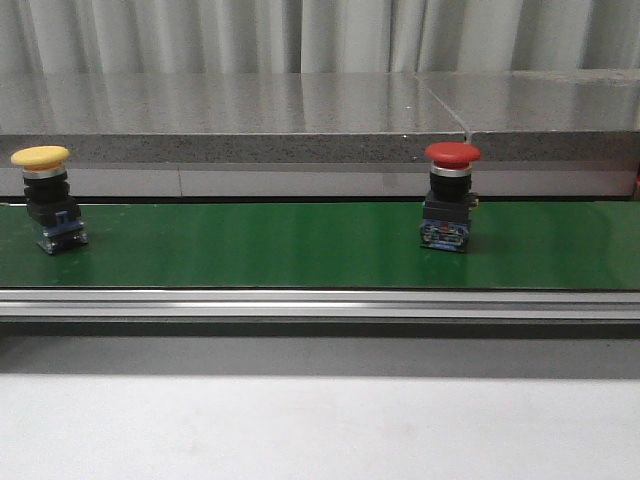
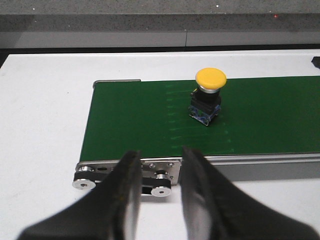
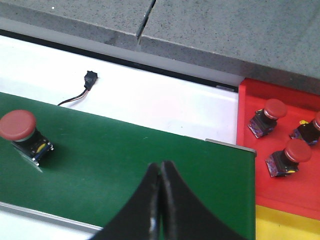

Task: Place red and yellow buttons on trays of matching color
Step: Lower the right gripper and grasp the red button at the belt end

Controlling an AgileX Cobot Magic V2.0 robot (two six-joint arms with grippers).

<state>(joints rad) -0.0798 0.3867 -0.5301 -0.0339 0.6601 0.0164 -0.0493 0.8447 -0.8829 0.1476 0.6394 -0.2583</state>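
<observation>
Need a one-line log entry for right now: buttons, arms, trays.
yellow button: on belt, left, upright | red button: on belt, upright | left gripper: open, empty | right gripper: shut, empty | red tray: holds red buttons

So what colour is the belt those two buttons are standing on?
Dark green. The belt shows best in the front view, carrying the yellow button and the red button.

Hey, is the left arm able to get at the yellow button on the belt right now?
Probably yes. The left tool is open and empty, and the yellow button stands upright and alone on the green belt, nothing between them.
</observation>
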